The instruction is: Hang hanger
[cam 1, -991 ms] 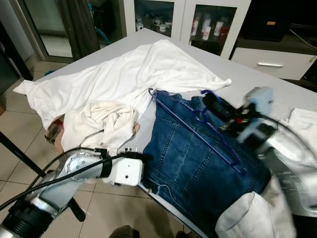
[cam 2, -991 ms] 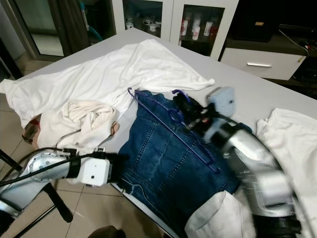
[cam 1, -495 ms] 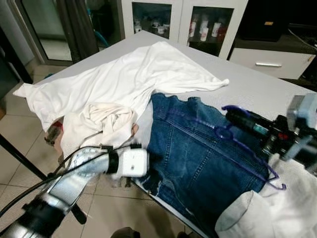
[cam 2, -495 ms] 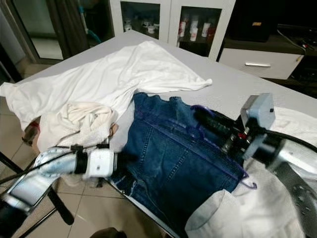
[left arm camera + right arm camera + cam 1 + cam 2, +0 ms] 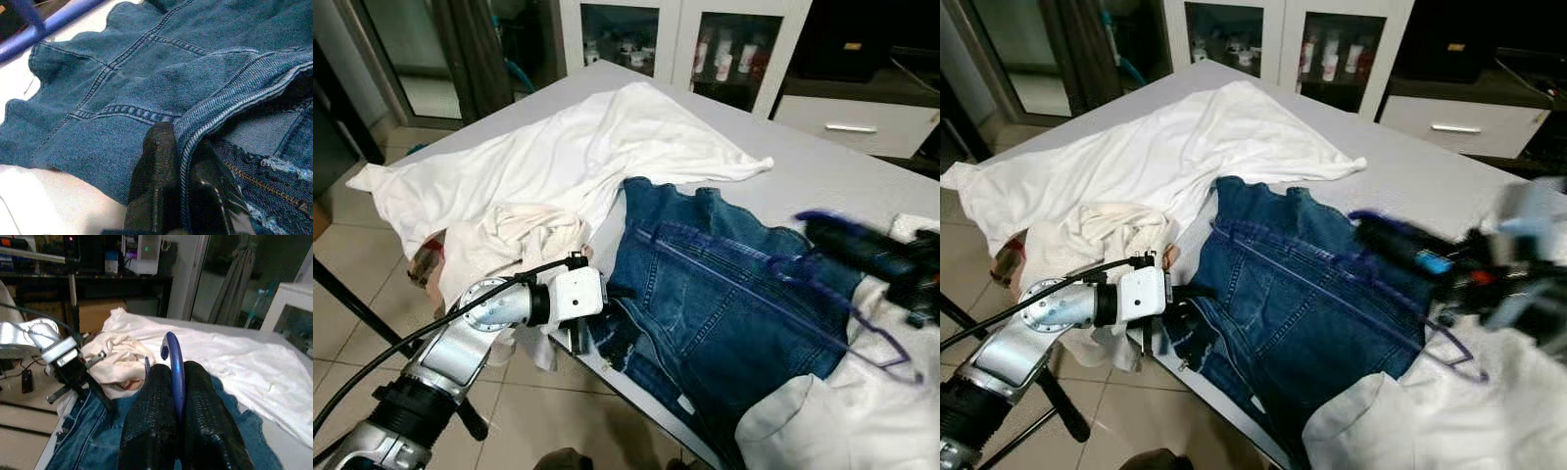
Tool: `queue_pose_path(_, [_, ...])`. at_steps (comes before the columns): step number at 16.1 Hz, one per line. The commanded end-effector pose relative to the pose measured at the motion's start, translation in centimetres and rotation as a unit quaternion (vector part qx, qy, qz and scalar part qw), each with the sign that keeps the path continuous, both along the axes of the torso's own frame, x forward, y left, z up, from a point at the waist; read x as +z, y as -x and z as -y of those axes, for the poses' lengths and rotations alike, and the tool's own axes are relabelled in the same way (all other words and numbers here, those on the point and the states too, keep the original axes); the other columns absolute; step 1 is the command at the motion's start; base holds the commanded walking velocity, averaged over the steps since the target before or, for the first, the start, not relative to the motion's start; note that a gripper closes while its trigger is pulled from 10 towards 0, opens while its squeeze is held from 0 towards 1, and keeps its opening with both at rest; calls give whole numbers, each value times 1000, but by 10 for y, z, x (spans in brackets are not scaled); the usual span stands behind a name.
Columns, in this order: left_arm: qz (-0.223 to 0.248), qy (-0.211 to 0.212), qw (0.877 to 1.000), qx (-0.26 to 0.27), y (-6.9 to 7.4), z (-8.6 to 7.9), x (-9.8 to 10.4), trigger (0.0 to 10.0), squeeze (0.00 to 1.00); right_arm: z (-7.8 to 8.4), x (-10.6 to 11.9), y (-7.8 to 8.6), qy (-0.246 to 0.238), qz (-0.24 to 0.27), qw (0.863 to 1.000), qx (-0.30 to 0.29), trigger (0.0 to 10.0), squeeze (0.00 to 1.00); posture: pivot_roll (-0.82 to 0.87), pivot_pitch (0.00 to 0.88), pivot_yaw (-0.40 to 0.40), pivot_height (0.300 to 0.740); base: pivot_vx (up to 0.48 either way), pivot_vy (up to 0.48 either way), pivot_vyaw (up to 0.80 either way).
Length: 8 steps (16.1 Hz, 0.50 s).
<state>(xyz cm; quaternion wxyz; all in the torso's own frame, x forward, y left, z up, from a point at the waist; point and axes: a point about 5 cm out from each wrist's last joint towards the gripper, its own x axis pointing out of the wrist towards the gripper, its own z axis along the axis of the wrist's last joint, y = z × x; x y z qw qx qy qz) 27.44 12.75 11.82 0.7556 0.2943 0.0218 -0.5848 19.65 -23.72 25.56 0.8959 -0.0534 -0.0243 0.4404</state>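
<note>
The left gripper (image 5: 178, 196) has its jaws closed on the hem of the jeans (image 5: 724, 304), pinning them at the desk (image 5: 822, 171) edge so they stay put. The right gripper (image 5: 178, 396) clamps the blue hanger (image 5: 1332, 284), which is held slanted above the jeans, probably to bring it to their opening. A white sheet (image 5: 558, 157) lies beside them.

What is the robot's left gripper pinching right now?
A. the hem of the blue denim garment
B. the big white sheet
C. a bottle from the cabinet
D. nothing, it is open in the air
A: the left gripper has its black fingers closed on a folded edge of the denim garment at the table's near edge.
</note>
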Motion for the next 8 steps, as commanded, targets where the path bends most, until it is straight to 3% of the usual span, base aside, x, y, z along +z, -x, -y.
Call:
queue_pose_path(1, [3,3,1000,-5,-2,1,3,0,0,0,6,6,-6,2,1000,12,10000,0,-51,54,20,740,0,0,0])
queue_pose_path(3, [-1,4,1000,-5,-2,1,1,0,0,-13,-3,21,-34,-36,997,66,10000,0,-53,54,20,740,0,0,0])
queue_pose_path(4, [-2,6,1000,-2,-4,1,1,0,0,-16,-17,29,-7,-69,994,83,10000,0,-55,57,19,740,0,0,0])
queue_pose_path(5, [-3,9,1000,0,-5,0,1,0,0,-16,-26,34,9,-93,992,85,10000,0,-58,57,20,740,0,0,0])
queue_pose_path(8, [-11,12,1000,4,-6,-2,-1,0,0,-4,-23,35,4,-100,993,66,10000,0,-66,58,27,740,0,0,0])
